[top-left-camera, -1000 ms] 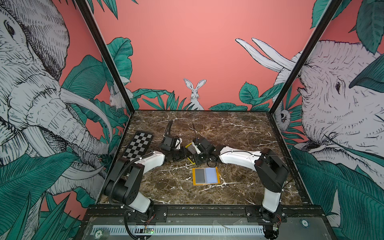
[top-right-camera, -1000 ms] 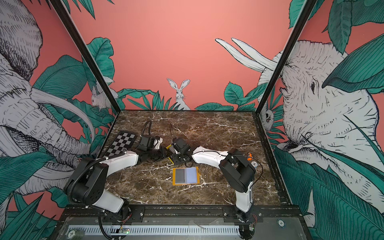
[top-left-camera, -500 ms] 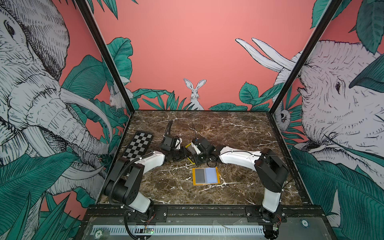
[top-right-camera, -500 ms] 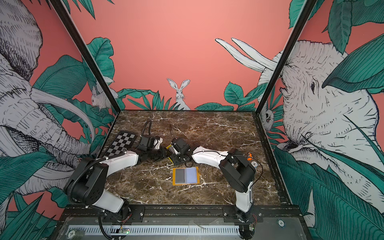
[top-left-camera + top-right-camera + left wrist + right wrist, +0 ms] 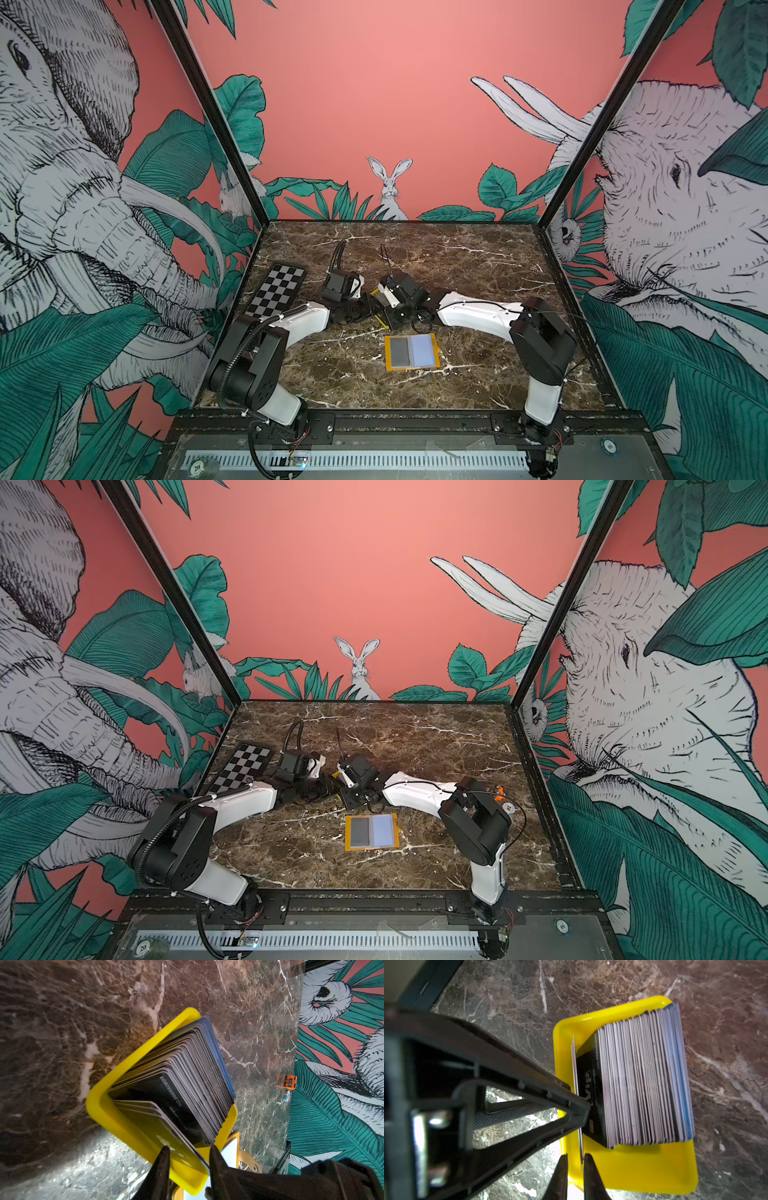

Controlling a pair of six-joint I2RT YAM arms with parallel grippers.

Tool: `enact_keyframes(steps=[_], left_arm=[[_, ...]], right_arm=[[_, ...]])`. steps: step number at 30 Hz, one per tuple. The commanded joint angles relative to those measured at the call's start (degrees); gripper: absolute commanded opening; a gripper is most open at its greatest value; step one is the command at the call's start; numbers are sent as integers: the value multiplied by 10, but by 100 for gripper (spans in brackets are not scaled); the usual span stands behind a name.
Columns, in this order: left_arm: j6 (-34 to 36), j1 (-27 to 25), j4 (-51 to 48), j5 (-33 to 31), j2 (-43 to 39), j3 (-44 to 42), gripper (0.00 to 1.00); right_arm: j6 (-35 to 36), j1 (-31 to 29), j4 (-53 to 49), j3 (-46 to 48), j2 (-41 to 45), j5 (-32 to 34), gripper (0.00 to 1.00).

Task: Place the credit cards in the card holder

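Brown marble tabletop [image 5: 478, 266] (white-veined) between jungle-mural walls [image 5: 374, 83], card holder [image 5: 411, 351] flat mid-table.

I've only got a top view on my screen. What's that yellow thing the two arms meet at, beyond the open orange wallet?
Observer: A tray. The wrist views show cards standing on edge in it, packed in a row.
Visitor: Are they all alike?
Observer: The end card showing its face is black with white "VIP" lettering; the opposite end looks blue.
Visitor: Has an arm got one yet?
Observer: A few stand apart from the stack, between the fingertips of the right gripper; whether they're pinched, I can't tell.
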State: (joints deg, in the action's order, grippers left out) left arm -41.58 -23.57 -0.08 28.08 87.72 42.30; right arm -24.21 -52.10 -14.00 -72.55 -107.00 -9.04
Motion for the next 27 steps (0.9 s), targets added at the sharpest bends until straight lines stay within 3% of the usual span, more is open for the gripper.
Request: enact_keyframes(steps=[1, 27], left_arm=[[7, 3, -22, -5, -11, 5, 34], [12, 4, -31, -9, -19, -12, 34]], right_arm=[[11, -5, 6, -16, -2, -8, 16], [23, -14, -12, -45, -27, 9, 18]])
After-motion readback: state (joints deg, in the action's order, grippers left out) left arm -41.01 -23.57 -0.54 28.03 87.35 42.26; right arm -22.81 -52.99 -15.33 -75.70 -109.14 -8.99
